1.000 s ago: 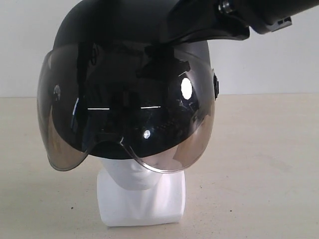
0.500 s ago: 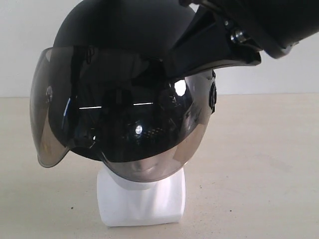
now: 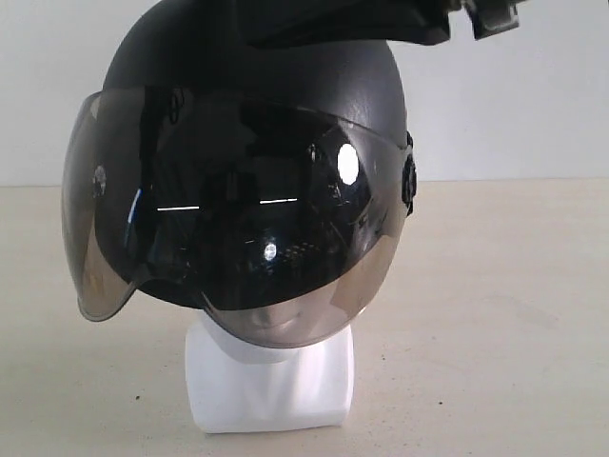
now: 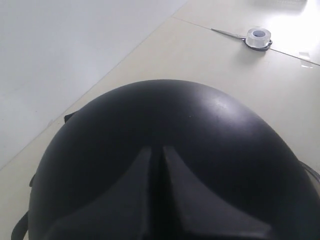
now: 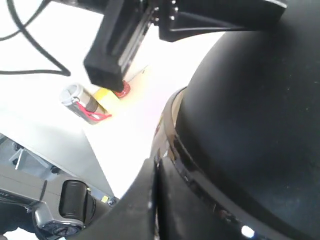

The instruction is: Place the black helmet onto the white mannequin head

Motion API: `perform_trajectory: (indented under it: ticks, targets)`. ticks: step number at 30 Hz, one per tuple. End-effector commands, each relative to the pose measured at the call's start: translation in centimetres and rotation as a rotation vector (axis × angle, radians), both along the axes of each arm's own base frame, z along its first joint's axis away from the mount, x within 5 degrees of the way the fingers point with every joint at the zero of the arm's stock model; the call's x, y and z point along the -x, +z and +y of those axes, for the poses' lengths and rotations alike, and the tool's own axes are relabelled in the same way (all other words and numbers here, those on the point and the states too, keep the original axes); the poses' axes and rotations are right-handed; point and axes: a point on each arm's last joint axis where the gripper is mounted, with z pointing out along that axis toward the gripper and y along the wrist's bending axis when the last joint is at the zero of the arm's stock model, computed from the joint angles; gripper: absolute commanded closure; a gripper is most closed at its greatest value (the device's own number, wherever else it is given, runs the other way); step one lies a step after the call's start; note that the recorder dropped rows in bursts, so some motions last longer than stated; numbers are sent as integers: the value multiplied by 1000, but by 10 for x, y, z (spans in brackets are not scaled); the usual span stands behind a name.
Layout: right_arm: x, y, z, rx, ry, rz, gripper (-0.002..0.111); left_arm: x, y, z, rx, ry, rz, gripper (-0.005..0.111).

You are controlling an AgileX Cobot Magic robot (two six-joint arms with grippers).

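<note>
Left gripper (image 4: 158, 150): clenched on nothing, laid on the crown of the black helmet (image 3: 190, 67). Right gripper (image 5: 154, 170): held beside the rim; its grip cannot be told. Helmet: seated over the white mannequin head (image 3: 271, 381), chin seen beneath the visor (image 3: 238, 219). Hazard: the head may be toppled if the crown is pushed off-centre.

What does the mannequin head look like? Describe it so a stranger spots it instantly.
On the beige table, find the big black helmet with its smoky bubble visor. Directly beneath it sits the white mannequin head, chin showing through the visor's lower edge. It is the only glossy white thing, standing on a blocky neck base.
</note>
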Motion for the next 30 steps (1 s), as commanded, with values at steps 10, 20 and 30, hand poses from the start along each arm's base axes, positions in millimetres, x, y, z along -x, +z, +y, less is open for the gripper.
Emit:
perform_trajectory:
  ticks: [10, 20, 30]
  targets:
    - [-16, -8, 13, -4, 27, -52, 108, 2, -9, -2, -56, -27, 54, 102]
    - [-24, -19, 20, 35, 45, -41, 108, 2, -9, -2, -56, -26, 53, 102]
    - [-18, -25, 18, 108, 105, -8, 108, 2, -9, -2, -56, -26, 53, 102]
